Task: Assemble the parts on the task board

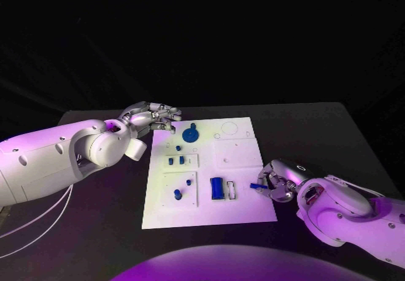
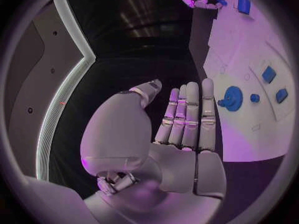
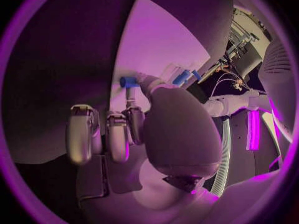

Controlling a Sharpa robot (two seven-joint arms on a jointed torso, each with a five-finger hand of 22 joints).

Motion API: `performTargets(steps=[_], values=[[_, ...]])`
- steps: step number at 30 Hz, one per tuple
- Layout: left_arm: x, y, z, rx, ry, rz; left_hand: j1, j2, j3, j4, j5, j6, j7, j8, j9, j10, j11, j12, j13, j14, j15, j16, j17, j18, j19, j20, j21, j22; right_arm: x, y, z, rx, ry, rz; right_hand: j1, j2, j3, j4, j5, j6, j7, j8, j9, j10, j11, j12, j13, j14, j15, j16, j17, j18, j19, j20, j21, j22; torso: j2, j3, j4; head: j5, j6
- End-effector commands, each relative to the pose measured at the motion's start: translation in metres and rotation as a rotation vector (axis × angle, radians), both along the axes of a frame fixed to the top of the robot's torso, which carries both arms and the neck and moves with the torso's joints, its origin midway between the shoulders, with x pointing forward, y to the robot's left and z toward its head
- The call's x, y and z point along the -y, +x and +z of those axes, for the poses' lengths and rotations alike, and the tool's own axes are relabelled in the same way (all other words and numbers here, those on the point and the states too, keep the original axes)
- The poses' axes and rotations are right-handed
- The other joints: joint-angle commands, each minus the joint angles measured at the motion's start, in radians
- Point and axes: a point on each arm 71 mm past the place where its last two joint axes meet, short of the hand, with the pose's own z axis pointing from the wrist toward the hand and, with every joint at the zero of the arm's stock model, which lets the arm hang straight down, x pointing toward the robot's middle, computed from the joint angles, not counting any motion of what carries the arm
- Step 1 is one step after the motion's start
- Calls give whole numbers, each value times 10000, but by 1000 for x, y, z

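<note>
Left hand (image 1: 152,116) hovers at the far left corner of the white board (image 1: 244,205), fingers straight, side by side and holding nothing; in its wrist view the fingers (image 2: 187,114) stand beside the board edge, near the blue gear (image 2: 233,98). Moving rightward across the board: the gear (image 1: 191,135) sits at the far end, two small blue blocks (image 1: 175,159) lie below it, and small blue pegs (image 1: 179,194) rest in the near left panel. A long blue bar (image 1: 217,188) stands in the middle, just beside a pale slot. At the board's right edge, the right hand (image 1: 277,181) pinches a short blue peg (image 1: 256,186) between thumb and fingertip; its wrist view shows that peg (image 3: 129,81) at the fingertips, over the board.

Judgement on handling: the parts look like small rigid plastic, light and smooth, so likely to slip or twist in a loose pinch. A peg is best taken across its body, near the middle, leaving its end free for entry into a hole. The gear should be gripped at its rim.
</note>
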Motion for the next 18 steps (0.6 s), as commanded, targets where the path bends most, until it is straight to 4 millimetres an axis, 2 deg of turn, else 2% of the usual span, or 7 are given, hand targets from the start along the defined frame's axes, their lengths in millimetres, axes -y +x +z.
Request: performTargets(steps=[1,7,10,18], values=[[3,0,1,84,-111,-180,52,75,-46,4,50,-49,-12,47,10,-79,24,-6,13,-77,-23,-47,-16,78,-11,70,-37,-17,-4,-1,2,-225,258,-357,-332,42,570,-200,62,15,-16,141,198,137,-76,71,1407,1023,-75,62,2635,-130,518,-60,68,2204,1,0,-1,20,-5],[3,0,1,89,-121,-196,72,93,-48,4,58,-51,-14,53,11,-86,25,-5,15,-77,-23,-53,-16,80,-5,72,-55,-24,-18,-3,9,-264,914,-262,-1097,-106,1409,-647,351,-89,2,275,429,181,-57,139,1449,1023,-65,62,2635,-145,542,-52,149,2224,-3,-2,-11,85,-25],[4,0,1,90,-132,-216,77,98,-48,4,59,-46,-17,57,12,-88,25,-5,15,-78,-23,-54,-16,80,-4,72,-58,-25,-27,-4,11,-369,1195,-188,-1265,-116,1501,-691,369,-103,8,293,463,193,-52,161,1462,1023,-62,62,2635,-149,549,-49,171,2229,4,0,13,74,-28],[5,-1,2,97,-155,-259,85,101,-50,2,60,-39,-20,63,15,-91,25,-5,16,-79,-23,-56,-16,80,-2,72,-65,-27,-42,-4,7,-763,1533,-14,-1630,-140,1646,-752,370,-122,16,318,511,215,-45,199,1486,1023,-56,62,2635,-153,556,-44,191,2234,9,-5,1,89,-40]])
